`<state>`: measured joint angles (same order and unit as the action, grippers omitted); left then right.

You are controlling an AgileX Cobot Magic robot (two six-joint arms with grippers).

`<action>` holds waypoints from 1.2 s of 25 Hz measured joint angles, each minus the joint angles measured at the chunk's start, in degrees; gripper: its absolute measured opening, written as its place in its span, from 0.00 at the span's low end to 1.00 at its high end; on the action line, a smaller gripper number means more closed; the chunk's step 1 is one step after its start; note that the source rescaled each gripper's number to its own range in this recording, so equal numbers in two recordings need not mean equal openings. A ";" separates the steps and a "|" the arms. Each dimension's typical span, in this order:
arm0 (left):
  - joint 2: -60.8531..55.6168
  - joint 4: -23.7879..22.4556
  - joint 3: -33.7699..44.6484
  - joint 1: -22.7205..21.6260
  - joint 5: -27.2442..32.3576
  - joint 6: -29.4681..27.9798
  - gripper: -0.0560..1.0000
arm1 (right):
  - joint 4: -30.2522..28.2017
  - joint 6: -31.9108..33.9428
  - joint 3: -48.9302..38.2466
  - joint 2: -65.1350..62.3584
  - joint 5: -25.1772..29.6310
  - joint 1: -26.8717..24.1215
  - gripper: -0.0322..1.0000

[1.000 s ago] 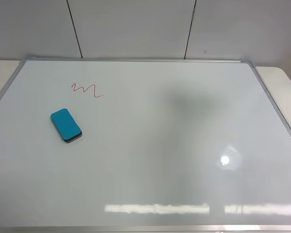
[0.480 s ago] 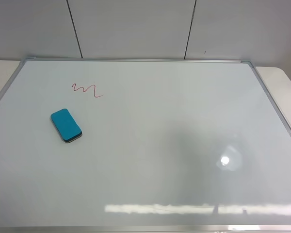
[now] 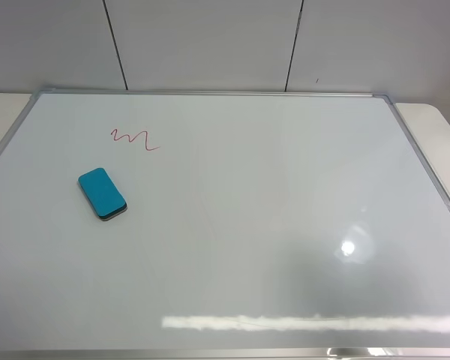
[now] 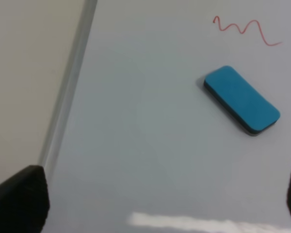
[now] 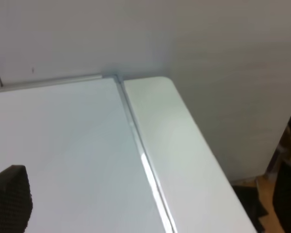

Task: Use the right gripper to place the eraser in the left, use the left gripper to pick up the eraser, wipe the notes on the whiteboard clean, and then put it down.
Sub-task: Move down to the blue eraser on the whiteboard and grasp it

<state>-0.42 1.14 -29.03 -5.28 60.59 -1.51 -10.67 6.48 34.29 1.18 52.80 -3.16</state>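
Observation:
The teal eraser point(image 3: 102, 193) lies flat on the left part of the whiteboard point(image 3: 270, 217), just in front of the red notes point(image 3: 135, 139). Neither arm shows in the exterior high view. In the left wrist view the eraser point(image 4: 241, 99) and the notes point(image 4: 245, 30) lie ahead of the left gripper point(image 4: 157, 199), whose black fingertips point(image 4: 19, 196) stand wide apart, empty and well short of the eraser. The right gripper point(image 5: 150, 199) is open and empty above the board's right part, its fingertips point(image 5: 9, 196) at the frame's lower corners.
The board's silver frame point(image 3: 210, 92) runs along a white panelled wall at the back. A strip of white table point(image 5: 174, 141) lies beyond the board's right frame, and its edge drops to the floor. The beige table point(image 4: 24, 73) shows left of the board.
A soft grey shadow on the board's right half has slid from the middle toward the front edge and faded. The eraser and the notes have not moved.

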 joint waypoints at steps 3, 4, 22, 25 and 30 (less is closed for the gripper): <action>0.00 0.00 0.00 0.00 0.00 0.00 1.00 | 2.81 -0.03 -2.54 -1.30 2.51 0.00 1.00; 0.00 0.00 0.00 0.00 0.00 0.00 1.00 | 4.41 -0.51 -3.45 -1.30 3.90 0.00 1.00; 0.00 0.00 0.00 0.00 0.00 0.00 1.00 | 8.33 -5.04 -5.48 -1.30 7.81 0.00 1.00; 0.00 0.00 0.00 0.00 0.00 0.00 1.00 | 8.33 -5.04 -5.48 -1.30 7.81 0.00 1.00; 0.00 0.00 0.00 0.00 0.00 0.00 1.00 | 8.33 -5.04 -5.48 -1.30 7.81 0.00 1.00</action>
<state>-0.42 1.14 -29.03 -5.28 60.59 -1.51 -2.34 1.44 28.80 -0.12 60.61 -3.16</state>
